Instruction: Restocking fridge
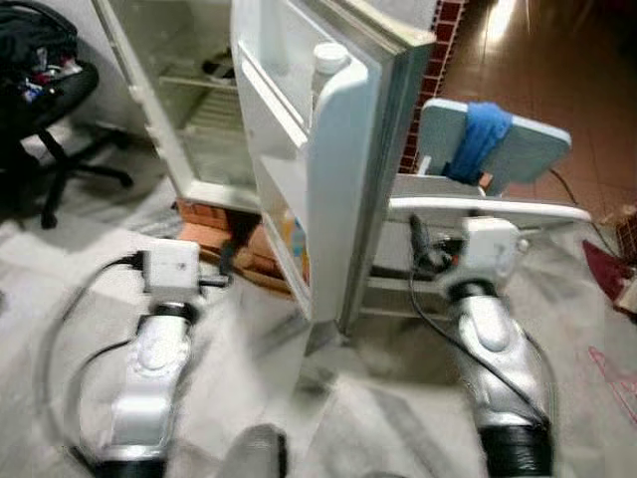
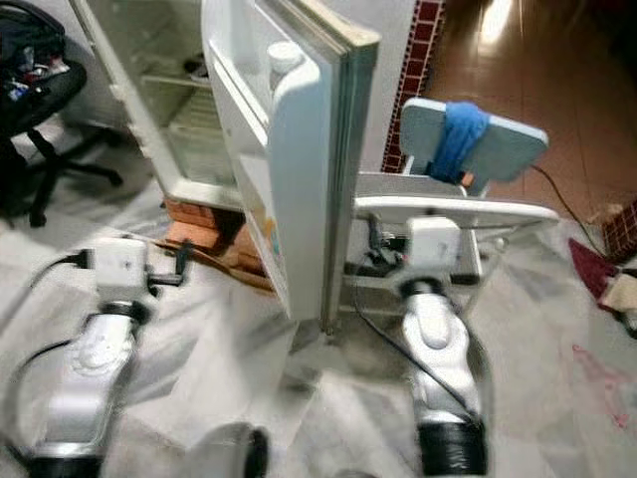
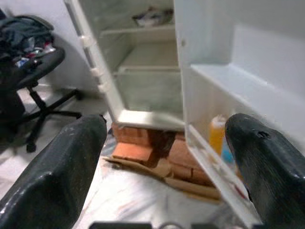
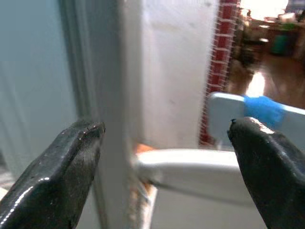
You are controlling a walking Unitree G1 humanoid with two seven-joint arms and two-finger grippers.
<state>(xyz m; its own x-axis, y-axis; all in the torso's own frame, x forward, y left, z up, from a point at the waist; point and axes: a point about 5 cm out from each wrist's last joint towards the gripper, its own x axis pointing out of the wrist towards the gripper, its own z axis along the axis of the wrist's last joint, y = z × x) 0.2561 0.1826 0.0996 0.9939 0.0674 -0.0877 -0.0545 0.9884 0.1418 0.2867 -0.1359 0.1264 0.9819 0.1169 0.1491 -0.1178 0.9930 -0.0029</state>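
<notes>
fridge: we find the fridge cabinet (image 1: 189, 110) standing open ahead, raised on bricks (image 1: 214, 234) over a flattened cardboard sheet (image 3: 157, 169); one small item lies on an upper shelf, too blurred to name.
fridge door: the door (image 1: 343, 169) is swung out toward us, edge-on between our two arms. a white capped bottle (image 1: 328, 65) stands in its top rack; an orange-and-blue container (image 3: 218, 138) sits in the bottom rack.
left pincer: the left pincer (image 3: 164, 176) is held low, facing the door's inner racks and the open cabinet; fingers spread wide, nothing between them.
right pincer: the right pincer (image 4: 167, 171) is on the outer side of the door, near its edge; fingers spread wide, empty.
stock to load: we see no item in either pincer and none waiting on the floor near us.
surroundings: a pale folding chair (image 1: 498, 159) with a blue cloth (image 1: 478, 134) stands just beyond the door on our right; a black office chair (image 1: 45, 110) piled with clothes stands well apart on our left.
step in hand, our judgement: approach and door handling, before any loading.
how to do it well: we advise keeping the right arm off the door edge so it does not swing shut, watching the wrist cable (image 1: 428, 319) near the door's bottom corner, and steadying before any reach, as the head views are blurred.
</notes>
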